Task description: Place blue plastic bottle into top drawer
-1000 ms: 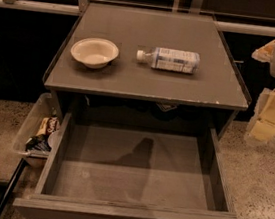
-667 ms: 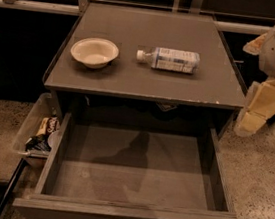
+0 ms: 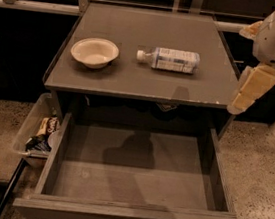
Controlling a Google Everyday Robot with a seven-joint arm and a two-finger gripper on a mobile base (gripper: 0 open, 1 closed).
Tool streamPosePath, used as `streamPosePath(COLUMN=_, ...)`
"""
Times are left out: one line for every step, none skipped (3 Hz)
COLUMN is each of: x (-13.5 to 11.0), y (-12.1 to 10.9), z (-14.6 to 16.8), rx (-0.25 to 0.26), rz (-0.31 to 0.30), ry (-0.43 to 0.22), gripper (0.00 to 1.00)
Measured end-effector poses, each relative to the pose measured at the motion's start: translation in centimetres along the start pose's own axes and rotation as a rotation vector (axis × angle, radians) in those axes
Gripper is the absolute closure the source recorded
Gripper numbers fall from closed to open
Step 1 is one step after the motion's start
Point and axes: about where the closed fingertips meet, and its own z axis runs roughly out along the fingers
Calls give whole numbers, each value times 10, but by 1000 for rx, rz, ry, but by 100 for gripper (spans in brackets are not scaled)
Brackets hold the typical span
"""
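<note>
The blue plastic bottle (image 3: 170, 59) lies on its side on the grey cabinet top (image 3: 153, 28), white cap pointing left toward the bowl. The top drawer (image 3: 133, 217) is pulled fully open below the cabinet top, and its inside holds nothing. My gripper (image 3: 237, 104) hangs from the white arm at the right edge of the view. It points down, beside the cabinet's front right corner, right of the bottle and above the drawer's right side. It holds nothing.
A cream bowl (image 3: 94, 51) sits on the cabinet top, left of the bottle. A clear plastic bin (image 3: 30, 126) with snack packets stands on the floor, left of the drawer. A metal rail runs behind the cabinet. Speckled floor lies to the right.
My arm and gripper have moved left, closer to the cabinet's right edge. The bottle, bowl and drawer have not moved.
</note>
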Motion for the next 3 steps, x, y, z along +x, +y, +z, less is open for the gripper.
streamPosePath(x=0, y=-27, z=14, rx=35, rz=-30, ry=-53, gripper=0)
streamPosePath(x=-2, y=-28, z=16, rx=34, rz=-32, ry=-57, gripper=0)
streamPosePath(x=-9, y=-46, z=33, rx=52, rz=-47, ry=-119, gripper=0)
